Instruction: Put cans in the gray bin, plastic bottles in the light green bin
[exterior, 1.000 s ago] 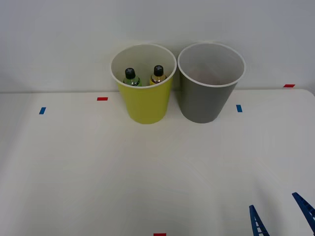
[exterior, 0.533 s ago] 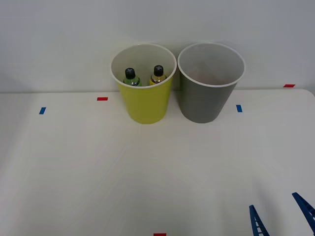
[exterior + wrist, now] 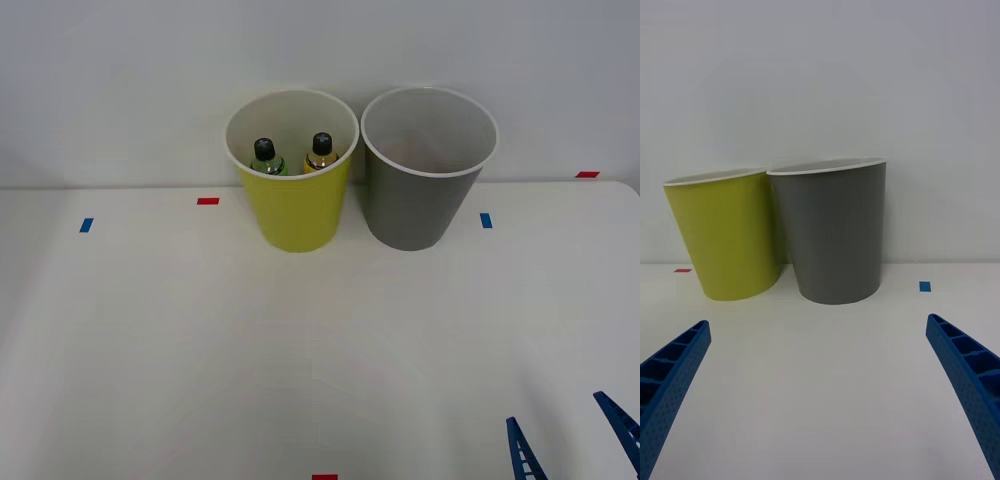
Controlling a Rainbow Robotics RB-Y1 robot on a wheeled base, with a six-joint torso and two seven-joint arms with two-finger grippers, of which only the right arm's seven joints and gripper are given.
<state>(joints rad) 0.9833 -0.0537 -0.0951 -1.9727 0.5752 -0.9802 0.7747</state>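
Worktop: white worktop (image 3: 150, 350) against a plain pale wall; small red and blue tape marks (image 3: 208, 201) dotted over it
My jaws: my right gripper (image 3: 570, 440) is held level at the near edge; blue ribbed fingers (image 3: 674, 367) spread wide apart, nothing between them
Light green bin: light green bin (image 3: 293, 205) upright, well ahead of my jaws and off to their left; touching or just beside the gray one
Plastic bottles: plastic bottles (image 3: 265, 157) stand inside the light green bin, green one left, yellow one right; black caps up
Gray bin: gray bin (image 3: 415, 200) upright, far ahead of my jaws; I cannot tell what lies inside
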